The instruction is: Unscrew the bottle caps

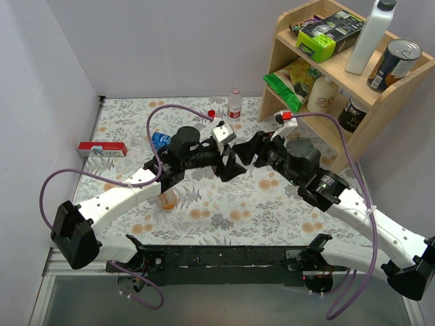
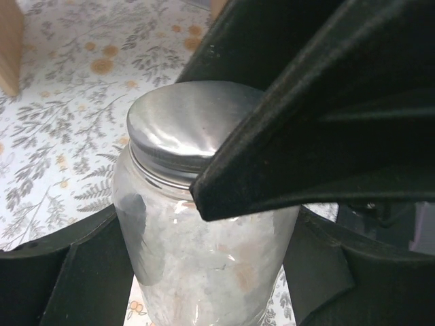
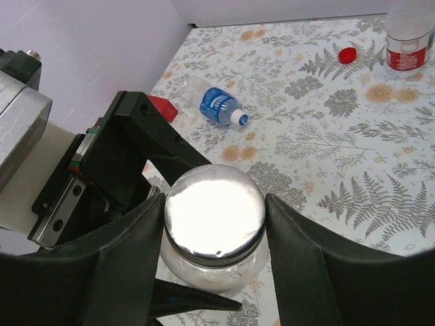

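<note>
My left gripper (image 2: pixel 207 272) is shut on the body of the squat clear bottle (image 2: pixel 204 251), one finger on each side. The bottle's wide silver cap (image 3: pixel 214 210) is gripped by my right gripper (image 3: pixel 216 227), with both fingers (image 3: pixel 136 258) touching its rim. The two grippers meet over the middle of the table (image 1: pixel 238 159). A blue-labelled bottle (image 3: pixel 219 106) lies on its side with its cap on. A red cap (image 3: pixel 347 54) lies loose beside the red-labelled clear bottle (image 3: pixel 408 37). The orange-liquid bottle (image 1: pixel 168 198) stands under my left arm.
A wooden shelf (image 1: pixel 319 102) at the back right holds a tall white bottle (image 1: pixel 369 35), a can, boxes and packets. A red box (image 1: pixel 102 149) lies near the left wall. White walls close off the left and back.
</note>
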{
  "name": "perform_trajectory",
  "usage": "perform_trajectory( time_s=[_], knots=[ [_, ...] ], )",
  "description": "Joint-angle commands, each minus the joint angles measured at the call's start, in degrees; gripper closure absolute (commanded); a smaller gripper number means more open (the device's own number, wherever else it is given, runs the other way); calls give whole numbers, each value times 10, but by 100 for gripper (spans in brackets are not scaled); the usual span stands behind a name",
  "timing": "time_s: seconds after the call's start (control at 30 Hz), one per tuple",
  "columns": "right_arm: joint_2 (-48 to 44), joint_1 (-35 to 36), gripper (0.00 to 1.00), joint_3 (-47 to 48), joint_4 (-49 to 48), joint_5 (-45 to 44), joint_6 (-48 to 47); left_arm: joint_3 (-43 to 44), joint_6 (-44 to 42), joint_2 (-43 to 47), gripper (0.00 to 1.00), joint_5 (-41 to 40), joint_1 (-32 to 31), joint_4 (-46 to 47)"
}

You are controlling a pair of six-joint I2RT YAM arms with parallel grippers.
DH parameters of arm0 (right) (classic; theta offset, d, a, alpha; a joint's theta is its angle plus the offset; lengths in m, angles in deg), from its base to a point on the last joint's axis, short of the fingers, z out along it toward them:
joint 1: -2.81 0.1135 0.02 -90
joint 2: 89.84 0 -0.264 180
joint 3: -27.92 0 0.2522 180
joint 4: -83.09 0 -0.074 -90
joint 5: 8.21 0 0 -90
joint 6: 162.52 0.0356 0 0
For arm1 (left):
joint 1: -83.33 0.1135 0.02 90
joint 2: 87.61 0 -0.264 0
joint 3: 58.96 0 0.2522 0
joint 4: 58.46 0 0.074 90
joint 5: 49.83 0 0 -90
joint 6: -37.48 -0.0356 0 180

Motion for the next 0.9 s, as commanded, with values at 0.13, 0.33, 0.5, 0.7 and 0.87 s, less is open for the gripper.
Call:
perform_trajectory(
  time_s=[0.13, 0.33, 0.5, 0.7, 0.87],
  knots=[
    [-54, -113, 69, -65, -134, 269, -25, 9, 8, 38, 58, 236, -8, 19],
    [-76, -156, 70, -74, -147, 438, -92, 15, 44, 34, 58, 335, 8, 48],
    [-78, -163, 70, -79, -196, 573, -102, 17, 84, 21, 58, 430, 26, 80],
    [-69, -163, 70, -65, -193, 636, -118, 11, 133, 16, 59, 471, 37, 127],
    [-73, -164, 62, -65, -180, 605, -124, 11, 125, 15, 59, 453, 38, 121]
  ],
)
